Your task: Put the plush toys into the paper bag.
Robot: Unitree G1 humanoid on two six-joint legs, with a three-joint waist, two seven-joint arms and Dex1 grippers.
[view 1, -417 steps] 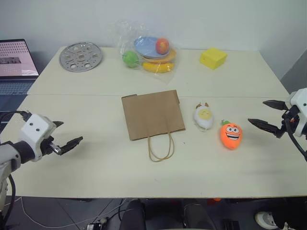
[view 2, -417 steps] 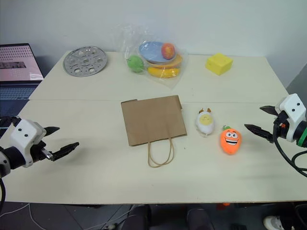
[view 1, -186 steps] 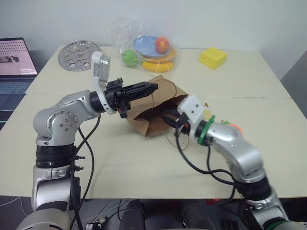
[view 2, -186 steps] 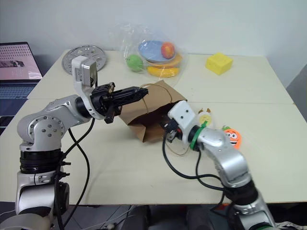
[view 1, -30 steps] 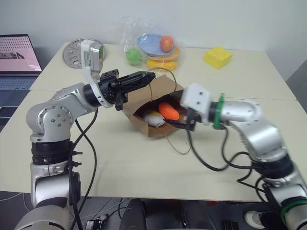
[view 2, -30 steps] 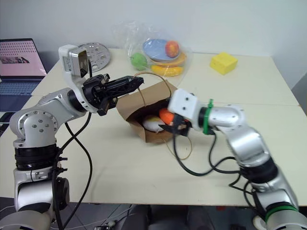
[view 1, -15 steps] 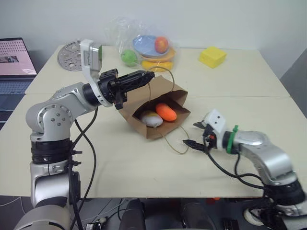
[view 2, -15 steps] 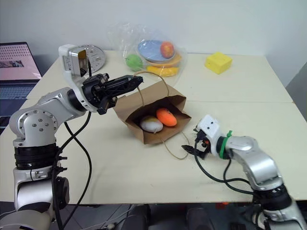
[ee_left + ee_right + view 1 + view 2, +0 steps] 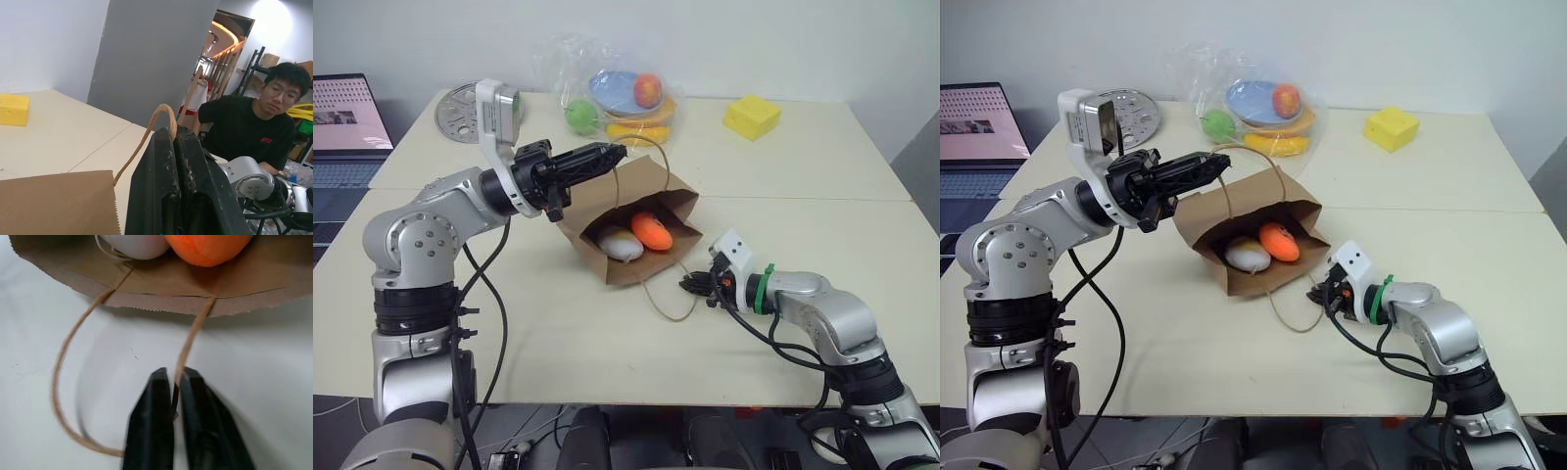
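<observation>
On the left, the left gripper point(image 9: 607, 153) is raised above the cream worktop point(image 9: 509, 333) and pinched closed on the upper thin twine handle point(image 9: 155, 119) of the brown kraft paper bag point(image 9: 631, 227). That pull holds the bag's mouth open, facing the near right. The bag lies on its side near the middle of the worktop, its long axis running from far left at the closed bottom to near right at the mouth.

Just inside the mouth sit both plush toys. The white egg-shaped plush toy point(image 9: 619, 245) is on the left and the orange carrot plush toy point(image 9: 652, 230) touches it on the right. In the right wrist view both show past the bag's serrated lip, resting on the lower wall of the bag.

To the right of the bag, the lower looped twine handle point(image 9: 63, 357) trails out of the mouth across the worktop toward the near side. The right gripper point(image 9: 1321, 295) sits low at the worktop, pointing left toward the bag. Its fingers are closed, with the right-hand strand of that loop running in between them, so it appears to pinch the lower handle.

The coming move seems to turn on this. Each gripper has one handle, the left high and the right low, and the bag's mouth lies between them.
</observation>
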